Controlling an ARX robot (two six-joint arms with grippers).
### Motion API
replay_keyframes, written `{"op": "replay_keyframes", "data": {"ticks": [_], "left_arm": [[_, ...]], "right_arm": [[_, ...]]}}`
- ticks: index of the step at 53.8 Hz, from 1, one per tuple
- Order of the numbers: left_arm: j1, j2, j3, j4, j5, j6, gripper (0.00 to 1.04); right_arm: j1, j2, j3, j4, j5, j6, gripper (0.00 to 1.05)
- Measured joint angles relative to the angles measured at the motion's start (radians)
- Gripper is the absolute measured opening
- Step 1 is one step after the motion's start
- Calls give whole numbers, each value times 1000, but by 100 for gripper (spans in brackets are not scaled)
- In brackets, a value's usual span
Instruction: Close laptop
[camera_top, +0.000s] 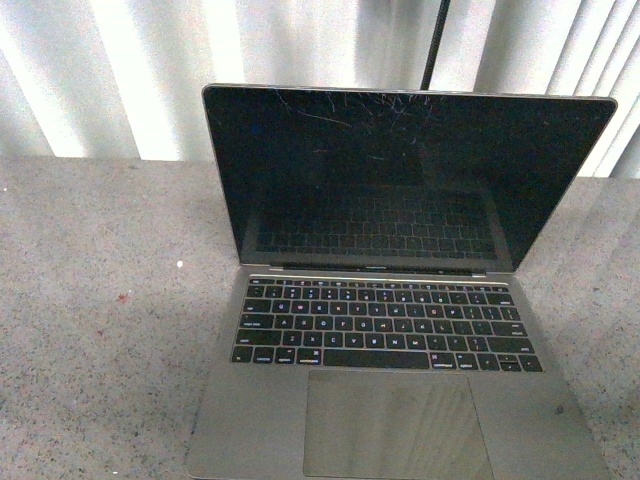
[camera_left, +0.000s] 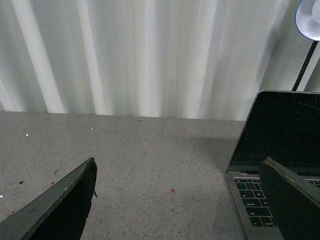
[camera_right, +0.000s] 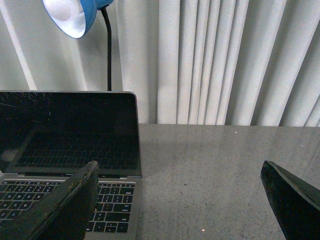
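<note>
**Position of the work item.** The laptop is set on the speckled grey table at the robot's 12 o'clock, with its front edge nearest the robot. The lid is raised slightly past upright, so the scratched black screen faces the robot and the keyboard and trackpad are exposed. The task is judged as not yet begun.

**Grippers.** Neither arm is seen in the front view. The left gripper is held above the table at about the laptop's 9 o'clock, and the right gripper at about its 3 o'clock. On both, the jaws are spread wide apart and nothing is held between them. This flanking stance is judged to leave either arm free to reach the lid's top edge. No contact with the laptop is made.

**Surroundings.** A blue desk lamp is placed behind the lid at 12 o'clock, in front of a pale pleated curtain. Its black stem rises close behind the lid's top edge, so an approach from behind the lid is judged to be restricted.

**Containers.** No container is seen in any view.
</note>
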Motion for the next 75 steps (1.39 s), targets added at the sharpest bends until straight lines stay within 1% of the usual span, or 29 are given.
{"op": "replay_keyframes", "data": {"ticks": [58,59,61,62,64,65,66,67,70,71,72,75], "left_arm": [[0,0,0,0,0,0,98],[-1,2,1,-2,-6,-5,98],[-20,30,17,-55,-67,-52,98],[-37,59,37,-111,-118,-81,98],[-61,146,77,-175,-190,-183,98],[-65,169,84,-175,-196,-195,98],[-82,238,103,-154,-214,-245,98],[-93,283,113,-119,-205,-261,98],[-107,433,159,49,-77,-288,98],[-107,456,169,72,-55,-289,98],[-109,502,190,121,-15,-287,98],[-120,645,259,260,59,-273,98]], "right_arm": [[0,0,0,0,0,0,97],[0,0,0,0,0,0,97],[0,0,0,0,0,0,97],[1,4,1,-6,4,2,97],[8,51,39,-95,24,42,97],[11,96,65,-140,28,53,97],[13,148,87,-152,22,55,97],[11,235,113,-121,0,42,97],[-13,409,155,24,-53,-22,97],[-25,470,172,79,-80,-48,97],[-31,500,180,107,-90,-61,97],[-60,666,234,258,-136,-139,97]]}}
